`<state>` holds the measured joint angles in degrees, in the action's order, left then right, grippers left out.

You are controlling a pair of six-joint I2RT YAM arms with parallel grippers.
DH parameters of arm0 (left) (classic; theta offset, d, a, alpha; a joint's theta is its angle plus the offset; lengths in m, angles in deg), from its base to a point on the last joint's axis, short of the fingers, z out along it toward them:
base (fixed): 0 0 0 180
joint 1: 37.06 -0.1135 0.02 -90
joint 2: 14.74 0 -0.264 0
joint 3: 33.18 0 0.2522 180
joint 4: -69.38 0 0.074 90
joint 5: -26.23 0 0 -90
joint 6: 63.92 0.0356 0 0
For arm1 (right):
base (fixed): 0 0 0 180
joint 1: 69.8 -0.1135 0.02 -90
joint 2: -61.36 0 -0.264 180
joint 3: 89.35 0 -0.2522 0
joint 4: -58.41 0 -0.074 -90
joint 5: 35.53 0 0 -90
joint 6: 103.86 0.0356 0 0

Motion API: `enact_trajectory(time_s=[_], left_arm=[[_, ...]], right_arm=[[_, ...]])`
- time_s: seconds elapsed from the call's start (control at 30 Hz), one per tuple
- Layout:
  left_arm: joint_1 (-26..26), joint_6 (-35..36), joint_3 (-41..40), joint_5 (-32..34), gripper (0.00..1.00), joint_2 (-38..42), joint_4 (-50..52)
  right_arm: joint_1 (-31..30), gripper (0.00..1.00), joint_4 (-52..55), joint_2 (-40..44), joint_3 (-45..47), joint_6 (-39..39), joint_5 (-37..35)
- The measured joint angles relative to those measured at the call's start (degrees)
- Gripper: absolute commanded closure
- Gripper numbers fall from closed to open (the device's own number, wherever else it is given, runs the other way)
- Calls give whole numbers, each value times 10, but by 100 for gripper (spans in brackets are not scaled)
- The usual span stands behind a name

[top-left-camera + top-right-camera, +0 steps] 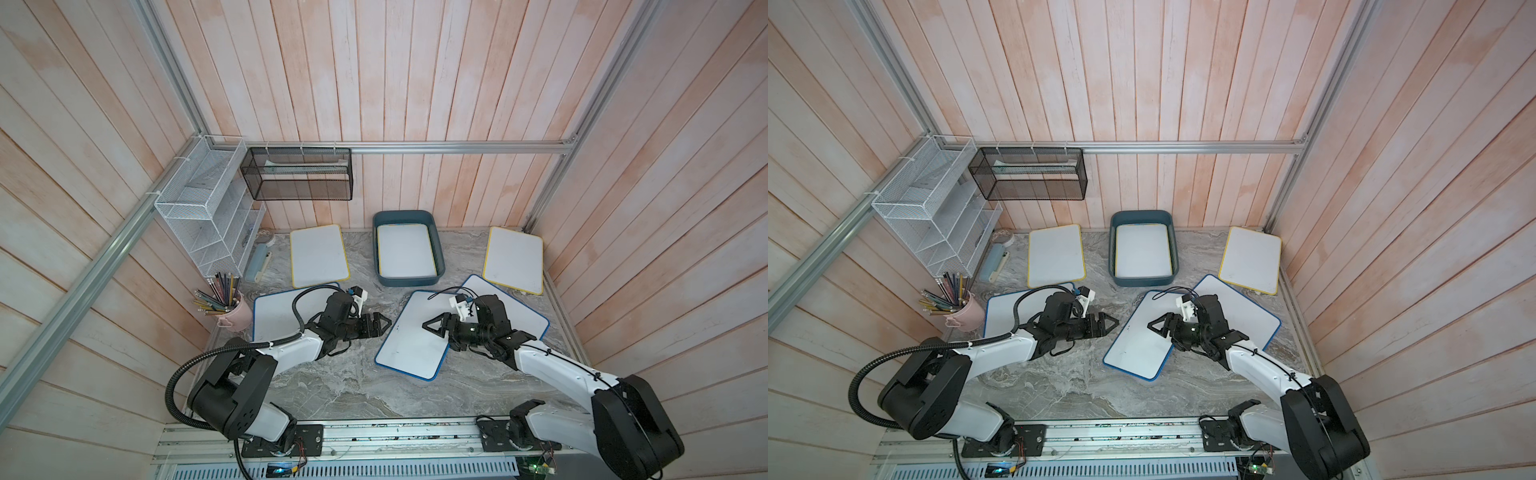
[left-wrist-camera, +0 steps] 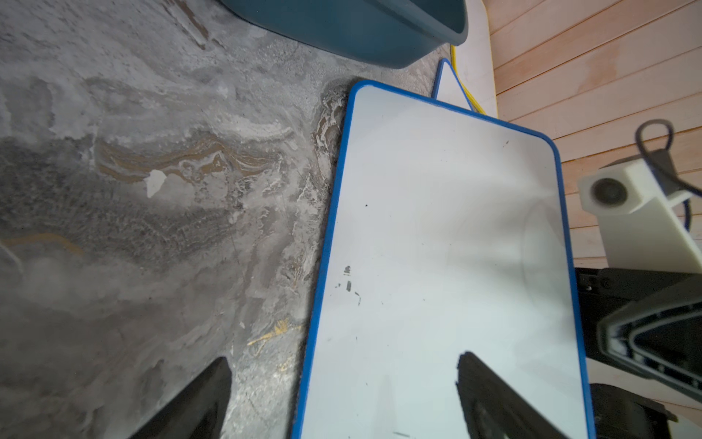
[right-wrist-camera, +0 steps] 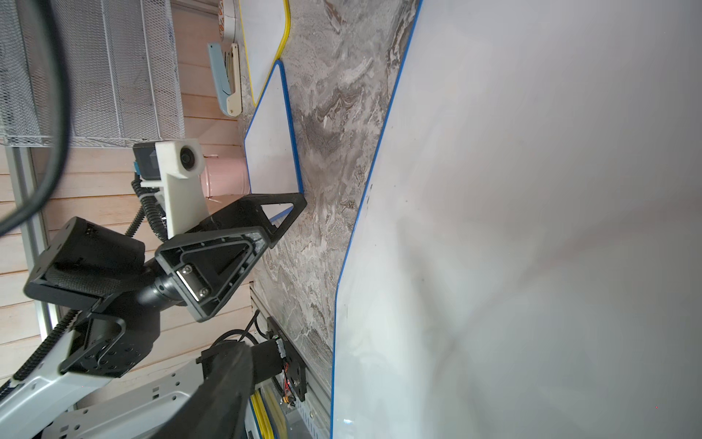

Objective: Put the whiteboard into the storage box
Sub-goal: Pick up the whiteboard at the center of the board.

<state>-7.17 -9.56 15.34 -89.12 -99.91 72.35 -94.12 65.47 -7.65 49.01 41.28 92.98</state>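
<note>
1. nearest the arm bases, a blue-framed whiteboard point(image 1: 409, 345) is tilted over the grey marbled tabletop point(image 1: 357, 386), its right side raised, turned at an angle, about midway between the two arms.

2. left hand point(image 1: 386, 322): positioned just beside that board's left edge and pointing toward it. its fingers point(image 2: 197, 399) are spread wide. in the left wrist view one finger stands over bare tabletop and the other over the board's white face. nothing is gripped.

3. right hand point(image 1: 428, 326): positioned over the right half of the same board, pointing toward the left hand. its fingers are spread; it cannot be told whether they touch the board.

4. a second blue-framed whiteboard point(image 1: 274, 316) lies under the left arm. a third blue-framed whiteboard point(image 1: 528, 318) lies under the right arm.

5. farther back, the storage box point(image 1: 405, 282) stands at the middle of the rear edge. a yellow-framed whiteboard point(image 1: 405, 249) lies inside it, on its floor.

6. a left yellow-framed whiteboard point(image 1: 319, 255) and a right yellow-framed whiteboard point(image 1: 515, 259) lie on the tabletop on either side of the box, apart from it.

7. far left corner: pink cup point(image 1: 235, 316) of pencils, white wire rack point(image 1: 208, 208), black mesh basket point(image 1: 299, 174) on the wall.
</note>
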Motion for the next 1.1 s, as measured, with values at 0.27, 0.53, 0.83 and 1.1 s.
enact_trajectory(time_s=[0.27, 0.53, 0.83, 1.1], left_arm=[[0, -4, -9, -3, 6, 0, -7], [0, -6, -9, -9, 6, 0, -12], [0, -6, -8, -14, 6, -10, -19], [-2, -6, -8, -14, 6, -12, -22]], right_arm=[[6, 47, 3, -22, 0, -2, -8], [43, 57, 64, 21, 0, -13, -33], [48, 82, 71, 19, 0, -15, -39], [52, 100, 48, 12, -11, 2, -10]])
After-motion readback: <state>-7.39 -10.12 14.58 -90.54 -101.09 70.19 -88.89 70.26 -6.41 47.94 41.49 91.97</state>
